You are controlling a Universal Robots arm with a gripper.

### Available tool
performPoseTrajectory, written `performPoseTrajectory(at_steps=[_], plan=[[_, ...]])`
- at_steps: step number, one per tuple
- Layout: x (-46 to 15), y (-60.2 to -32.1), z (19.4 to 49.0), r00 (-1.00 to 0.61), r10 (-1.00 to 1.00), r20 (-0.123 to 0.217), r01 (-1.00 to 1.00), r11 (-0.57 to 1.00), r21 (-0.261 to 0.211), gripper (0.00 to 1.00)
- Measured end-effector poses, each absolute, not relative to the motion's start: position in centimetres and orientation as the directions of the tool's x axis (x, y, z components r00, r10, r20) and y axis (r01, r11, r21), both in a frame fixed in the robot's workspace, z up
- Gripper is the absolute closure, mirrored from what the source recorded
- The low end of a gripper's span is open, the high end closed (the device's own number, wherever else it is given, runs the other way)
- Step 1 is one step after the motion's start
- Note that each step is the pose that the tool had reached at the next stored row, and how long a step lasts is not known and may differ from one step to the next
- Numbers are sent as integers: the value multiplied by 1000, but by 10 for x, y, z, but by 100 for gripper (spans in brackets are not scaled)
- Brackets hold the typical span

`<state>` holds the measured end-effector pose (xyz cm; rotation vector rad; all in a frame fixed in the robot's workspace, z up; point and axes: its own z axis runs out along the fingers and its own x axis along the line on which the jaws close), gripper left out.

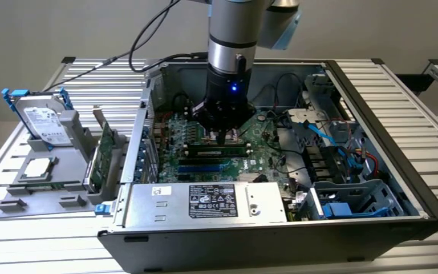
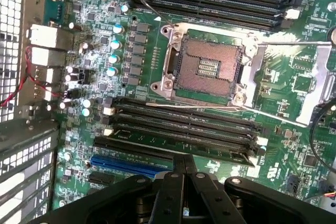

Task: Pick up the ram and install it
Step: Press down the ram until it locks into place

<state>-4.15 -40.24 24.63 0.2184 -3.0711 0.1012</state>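
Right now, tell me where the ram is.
In the exterior view, the ram lies along the motherboard inside the open case, close beneath the gripper, with the blue slots just nearer the camera.

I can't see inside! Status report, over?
Hand low inside open black computer case. Long thin green ram stick right beneath it, over long black motherboard slots. Nothing blocking.

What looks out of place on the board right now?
The CPU socket stands open and empty, its metal load plate swung aside. The ram sits level by the hand. Nothing looks spilled or broken.
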Motion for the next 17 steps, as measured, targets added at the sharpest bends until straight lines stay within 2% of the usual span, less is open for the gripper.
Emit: performPoseTrajectory(at_steps=[17], plan=[[-41,-402,245,-997,47,56,43,997,-68,89]])
